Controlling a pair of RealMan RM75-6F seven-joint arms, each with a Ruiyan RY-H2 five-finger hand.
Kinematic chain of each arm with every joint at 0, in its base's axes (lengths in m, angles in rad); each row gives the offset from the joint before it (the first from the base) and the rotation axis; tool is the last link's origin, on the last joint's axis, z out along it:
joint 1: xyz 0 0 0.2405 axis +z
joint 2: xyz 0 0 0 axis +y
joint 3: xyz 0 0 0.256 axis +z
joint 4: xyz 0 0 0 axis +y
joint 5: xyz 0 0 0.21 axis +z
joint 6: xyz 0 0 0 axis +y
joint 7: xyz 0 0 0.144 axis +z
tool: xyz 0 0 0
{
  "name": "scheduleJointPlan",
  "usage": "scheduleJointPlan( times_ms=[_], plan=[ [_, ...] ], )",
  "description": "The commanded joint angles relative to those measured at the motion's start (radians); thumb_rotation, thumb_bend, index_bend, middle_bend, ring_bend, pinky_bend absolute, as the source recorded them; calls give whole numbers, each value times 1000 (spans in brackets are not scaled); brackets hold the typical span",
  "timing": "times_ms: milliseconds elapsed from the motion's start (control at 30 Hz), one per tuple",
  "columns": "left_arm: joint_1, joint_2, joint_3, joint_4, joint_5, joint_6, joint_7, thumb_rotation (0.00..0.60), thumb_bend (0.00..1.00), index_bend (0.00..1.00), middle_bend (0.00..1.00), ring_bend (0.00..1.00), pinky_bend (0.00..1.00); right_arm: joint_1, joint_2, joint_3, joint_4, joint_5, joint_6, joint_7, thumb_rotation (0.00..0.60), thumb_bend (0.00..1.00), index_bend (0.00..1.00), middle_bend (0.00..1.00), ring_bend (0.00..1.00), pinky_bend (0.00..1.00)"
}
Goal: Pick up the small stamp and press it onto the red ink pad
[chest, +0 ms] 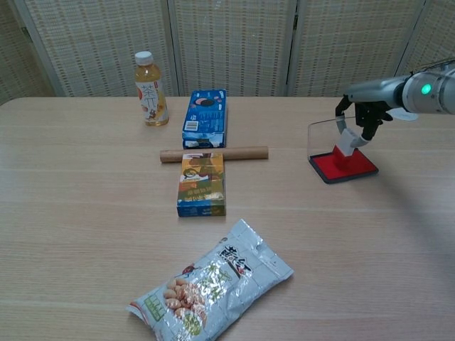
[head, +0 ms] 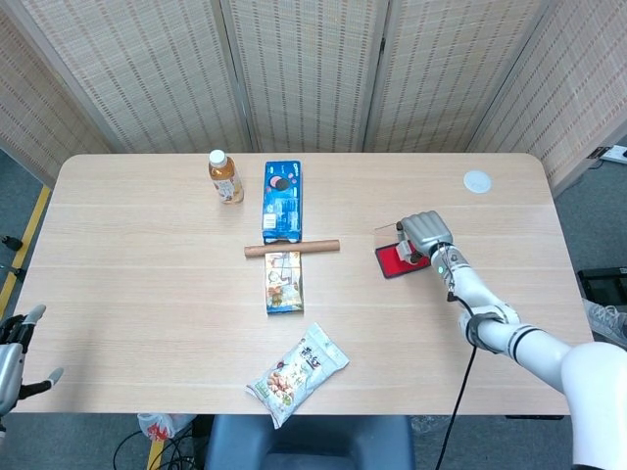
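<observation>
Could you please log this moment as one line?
right robot hand: holds small stamp | stamp: on red ink pad | left robot hand: idle, open

bench [head: 147,284]: pale wood.
ink pad [chest: 354,168]: directly under right hand [head: 423,235].
rolling pin [head: 292,249], two boxes, tea bottle [head: 224,176], snack bag [head: 297,373]: well to the hand's left.
white disc [head: 477,181]: beyond the hand.

Silver right hand [head: 423,235], dark fingers [chest: 370,126], green wrist light
</observation>
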Motion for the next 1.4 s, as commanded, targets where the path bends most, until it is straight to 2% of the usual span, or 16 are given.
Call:
scheduleJointPlan(
  times_ms=[33, 667, 1067, 1233, 1400],
  plan=[
    [-1, 3, 0, 2, -2, -3, -8, 600, 228, 86, 202, 141, 311, 33, -36, -11, 49, 55, -23, -33, 600, 314, 907, 984, 782, 754],
    [0, 6, 0, 2, -8, -2, -15, 600, 229, 86, 201, 142, 311, 73, -80, -72, 111, 150, -43, -79, 600, 316, 906, 984, 782, 754],
    [2, 5, 1, 2, -2, 5, -15, 600, 228, 86, 202, 142, 311, 75, -108, -84, 151, 150, -43, -74, 600, 316, 906, 984, 782, 754],
    [2, 3, 2, 2, -4, 6, -9, 600, 229, 86, 202, 141, 311, 66, -73, -76, 101, 132, -18, -61, 600, 315, 906, 984, 782, 754],
    [0, 0, 0, 3, -14, 1, -1, 600, 229, 86, 202, 141, 311, 43, 12, -66, -32, 103, 48, -51, 600, 317, 906, 984, 782, 754]
  ],
)
